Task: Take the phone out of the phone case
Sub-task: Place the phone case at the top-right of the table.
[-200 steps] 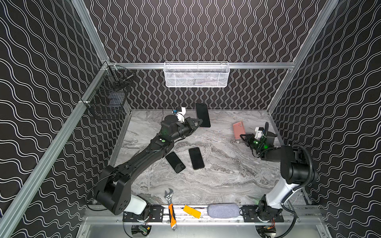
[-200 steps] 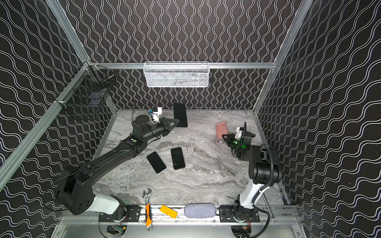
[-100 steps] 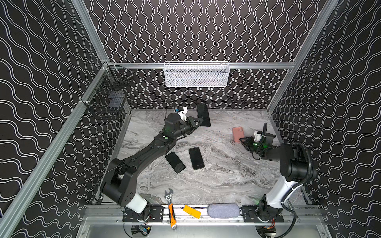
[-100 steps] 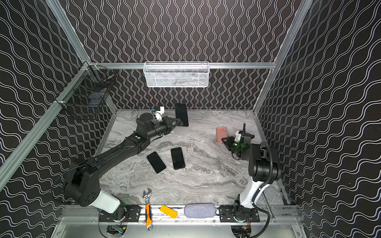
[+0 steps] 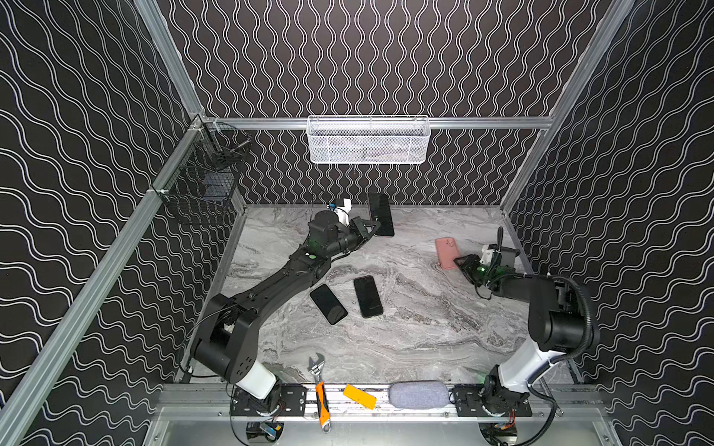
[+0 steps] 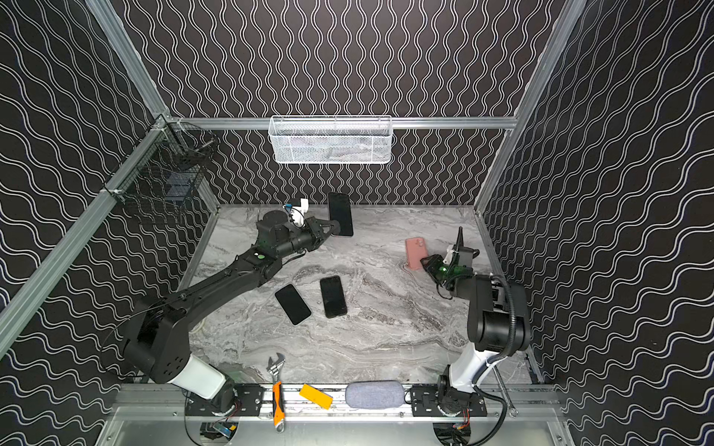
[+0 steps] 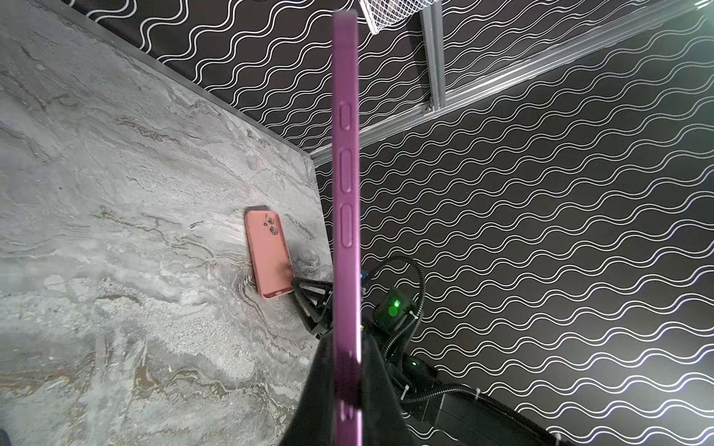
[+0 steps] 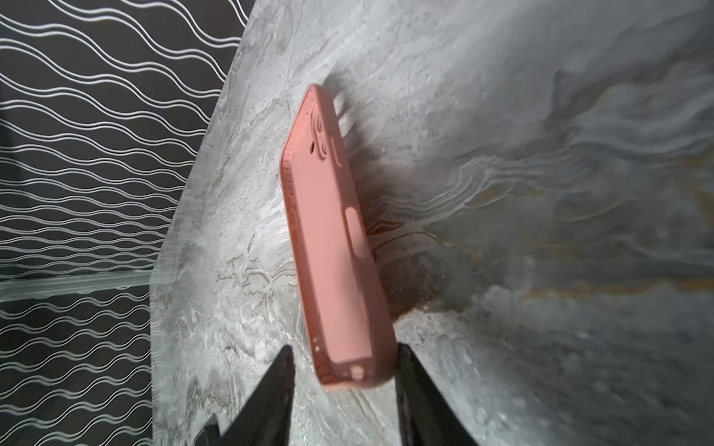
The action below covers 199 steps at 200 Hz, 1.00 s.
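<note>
The phone point(image 5: 380, 214) is clamped in the left fingers point(image 7: 380, 394) near the table's point(image 5: 425, 332) far edge, long axis roughly upright. Its purple buttoned side is shown only by the left wrist view. The case point(image 8: 332, 239) lies by the right edge, pointing front to back, its near end between the parted right fingers point(image 8: 278, 394).

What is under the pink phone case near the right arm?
Only the marble table shows around the pink case, which lies back down with its camera cutouts underneath. Its open side faces up, and its inside is empty.
</note>
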Available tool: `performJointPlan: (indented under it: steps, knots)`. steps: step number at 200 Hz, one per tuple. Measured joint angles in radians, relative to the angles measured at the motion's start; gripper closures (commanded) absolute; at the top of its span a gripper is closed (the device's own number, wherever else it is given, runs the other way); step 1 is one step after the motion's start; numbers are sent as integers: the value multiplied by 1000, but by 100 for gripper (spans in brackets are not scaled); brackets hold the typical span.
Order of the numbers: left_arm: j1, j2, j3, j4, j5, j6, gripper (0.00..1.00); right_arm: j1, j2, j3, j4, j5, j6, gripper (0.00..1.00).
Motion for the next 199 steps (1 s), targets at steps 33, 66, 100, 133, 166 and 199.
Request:
performJointPlan:
  steps: [33,66,100,133,166,199]
  knots:
    - [-3,0,-13,2,-9,6,100,0,-51,8,-62,47,-48,38]
    - [-29,5,-14,6,-37,36,100,0,-125,-19,-85,72,-78,25]
    - [-92,63,6,10,-58,57,100,7,-243,-63,-124,71,-98,11]
    - [-139,119,42,14,-95,86,100,13,-363,-72,-182,44,-141,1]
    - [-171,187,77,15,-147,101,100,14,-481,-92,-221,2,-149,1]
    - [-206,253,116,27,-156,101,100,19,-579,-83,-285,-23,-151,1]
